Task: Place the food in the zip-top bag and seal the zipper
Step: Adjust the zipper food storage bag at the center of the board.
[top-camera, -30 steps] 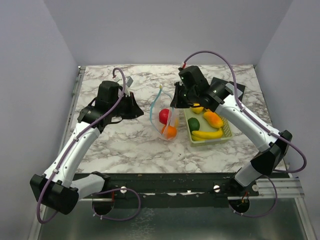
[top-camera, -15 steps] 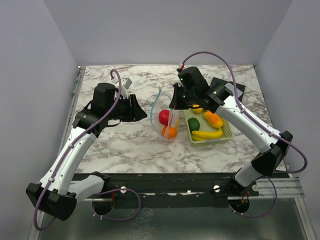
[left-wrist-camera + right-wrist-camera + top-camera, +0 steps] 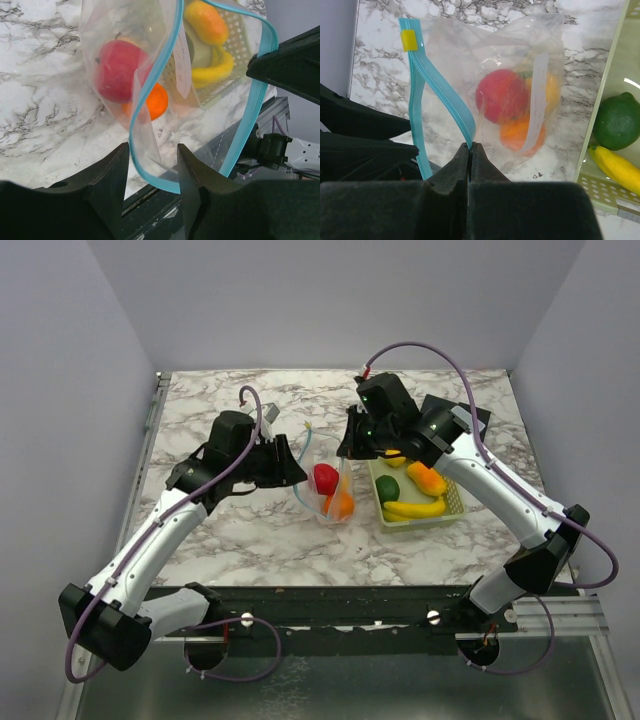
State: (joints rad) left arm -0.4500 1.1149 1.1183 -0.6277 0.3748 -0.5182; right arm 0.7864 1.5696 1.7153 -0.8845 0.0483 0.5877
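A marble table [image 3: 230, 530] seen from above, with two robot arms meeting at its centre. Between them sits the clear zip-top bag [image 3: 325, 490], partly lifted, its mouth held apart.

The right gripper [image 3: 470, 150] is pinched tight on the light blue zipper [image 3: 442, 95], fingers pressed together with only the strip between them. The left gripper [image 3: 152, 165] is spread moderately wide. The opposite lip of the zipper runs through the gap, and neither finger appears to press on it.

The likely risk is that the floppy bag hangs from a single thin pinch. If the strip slips out, or the left fingers shut on just one layer of film, the mouth could fold shut or the bag could tip and spill.

Inside the bag are one red fruit [image 3: 326, 476] and one orange fruit [image 3: 340, 504]. A yellowish patch behind the bag's white label may be a third piece, but the film blurs it.

Just right of the bag, the pale green basket [image 3: 425, 522] holds four pieces:
- one green fruit [image 3: 388, 489]
- one banana [image 3: 415, 508]
- one orange-yellow piece [image 3: 427, 478]
- one yellow piece [image 3: 396, 457], half hidden under the right arm

There is one bag, one basket, and one yellow slider tab [image 3: 409, 40] at the zipper's end.
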